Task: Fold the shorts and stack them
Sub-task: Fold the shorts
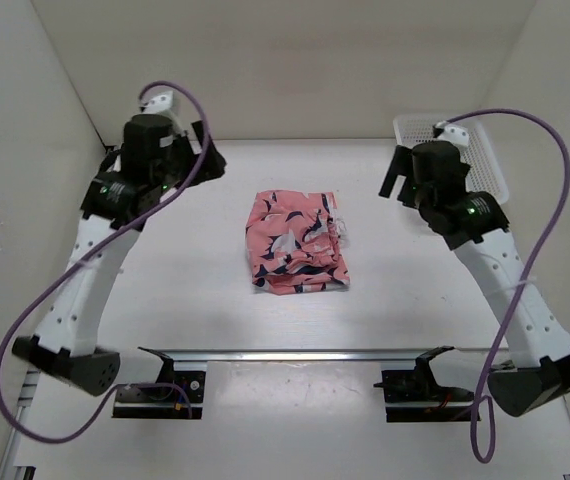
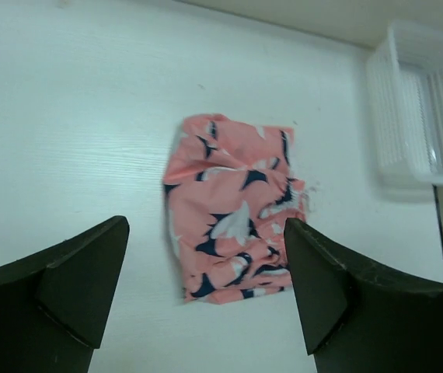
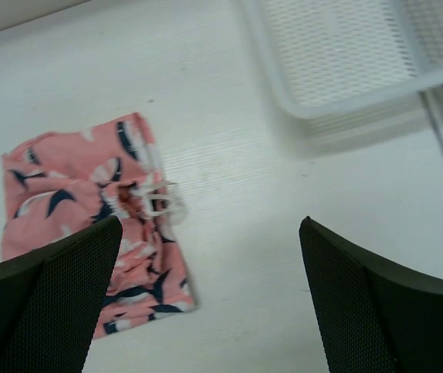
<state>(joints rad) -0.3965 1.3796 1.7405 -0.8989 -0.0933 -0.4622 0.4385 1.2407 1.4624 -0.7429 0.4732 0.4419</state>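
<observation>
Shorts, folded into a compact bundle at the centre of the tabletop, drawstring showing at one edge. Left claw and right claw hang wide open, empty, clear of the cloth. Any tidying should likely press straight down, not drag.

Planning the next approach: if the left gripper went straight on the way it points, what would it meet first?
The left gripper would probably meet the shorts first, though depth is unclear.

The right end effector covers one corner of the shorts.
</observation>
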